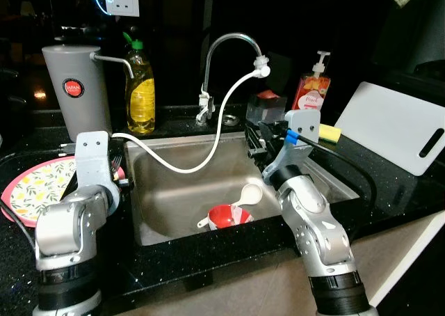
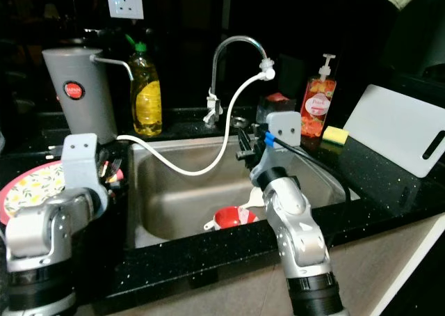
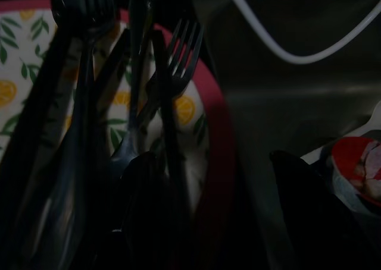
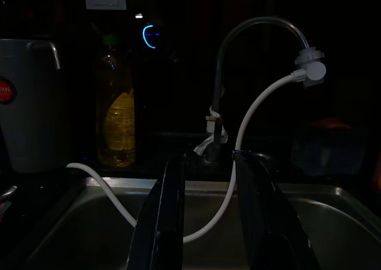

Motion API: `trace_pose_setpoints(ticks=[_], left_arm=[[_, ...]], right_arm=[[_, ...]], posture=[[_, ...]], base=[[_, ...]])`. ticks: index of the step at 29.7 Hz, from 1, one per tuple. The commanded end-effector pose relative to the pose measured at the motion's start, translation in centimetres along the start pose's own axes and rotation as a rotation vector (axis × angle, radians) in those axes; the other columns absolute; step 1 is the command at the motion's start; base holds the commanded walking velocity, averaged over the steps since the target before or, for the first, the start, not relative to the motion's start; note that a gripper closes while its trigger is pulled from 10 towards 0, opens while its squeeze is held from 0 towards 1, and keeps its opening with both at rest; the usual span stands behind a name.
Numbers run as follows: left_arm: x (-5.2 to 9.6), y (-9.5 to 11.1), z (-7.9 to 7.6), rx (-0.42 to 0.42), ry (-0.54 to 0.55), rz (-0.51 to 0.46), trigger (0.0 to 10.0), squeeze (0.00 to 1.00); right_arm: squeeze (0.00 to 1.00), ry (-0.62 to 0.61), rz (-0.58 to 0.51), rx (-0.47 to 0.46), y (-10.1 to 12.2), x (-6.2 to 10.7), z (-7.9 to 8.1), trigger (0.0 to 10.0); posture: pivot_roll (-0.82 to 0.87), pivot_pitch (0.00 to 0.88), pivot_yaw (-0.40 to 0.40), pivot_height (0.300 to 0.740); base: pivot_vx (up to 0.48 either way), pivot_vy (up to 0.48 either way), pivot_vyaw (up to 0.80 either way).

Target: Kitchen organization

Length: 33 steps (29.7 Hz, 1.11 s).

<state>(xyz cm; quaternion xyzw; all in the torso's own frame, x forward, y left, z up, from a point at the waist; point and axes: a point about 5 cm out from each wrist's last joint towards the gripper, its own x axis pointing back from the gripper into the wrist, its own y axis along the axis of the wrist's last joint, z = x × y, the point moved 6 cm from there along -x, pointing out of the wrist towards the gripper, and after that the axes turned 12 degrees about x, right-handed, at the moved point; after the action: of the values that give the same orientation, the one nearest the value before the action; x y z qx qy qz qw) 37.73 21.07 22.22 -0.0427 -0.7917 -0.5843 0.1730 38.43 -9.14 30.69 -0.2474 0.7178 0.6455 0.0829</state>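
Note:
A steel sink (image 1: 161, 211) holds a red bowl (image 1: 224, 217) and a white scoop (image 1: 249, 193). A white hose (image 1: 208, 152) runs from the faucet (image 1: 233, 46) across the basin. My right gripper (image 4: 209, 160) hovers open above the sink's back right part, pointing at the faucet base, with nothing between its fingers. My left gripper (image 1: 115, 173) is at the sink's left edge beside a pink-rimmed lemon-print plate (image 1: 33, 188). In the left wrist view, dark forks (image 3: 181, 50) and a spoon (image 3: 128, 157) lie on the plate.
Along the back stand a grey jug (image 1: 76, 86), a yellow dish-soap bottle (image 1: 140, 86) and a red pump bottle (image 1: 311, 90). A yellow sponge (image 1: 330, 131) and a white cutting board (image 1: 400, 124) lie on the black counter to the right.

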Motion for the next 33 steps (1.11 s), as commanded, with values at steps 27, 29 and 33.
trace_pose_setpoints(ticks=[27,29,33], left_arm=[[-0.5,0.0,0.7,0.085,0.042,-0.021,0.0,0.00],[0.0,1.9,0.1,0.030,0.026,-0.120,10.0,0.00],[0.5,3.5,-0.6,-0.005,0.004,-0.201,10.0,0.00]], right_arm=[[0.00,-0.001,0.027,0.018,-0.8,0.1,-0.5,10.0],[0.00,-0.002,0.027,0.019,-0.8,0.1,-0.5,10.0],[0.00,-0.002,0.027,0.019,-0.8,0.0,-0.5,10.0]], posture=[[-0.02,0.000,-0.081,0.740],[-0.02,0.000,-0.085,0.740],[-0.01,0.000,-0.086,0.740]], base=[[0.000,0.000,0.00],[0.000,0.000,0.00],[0.000,0.000,0.00]])
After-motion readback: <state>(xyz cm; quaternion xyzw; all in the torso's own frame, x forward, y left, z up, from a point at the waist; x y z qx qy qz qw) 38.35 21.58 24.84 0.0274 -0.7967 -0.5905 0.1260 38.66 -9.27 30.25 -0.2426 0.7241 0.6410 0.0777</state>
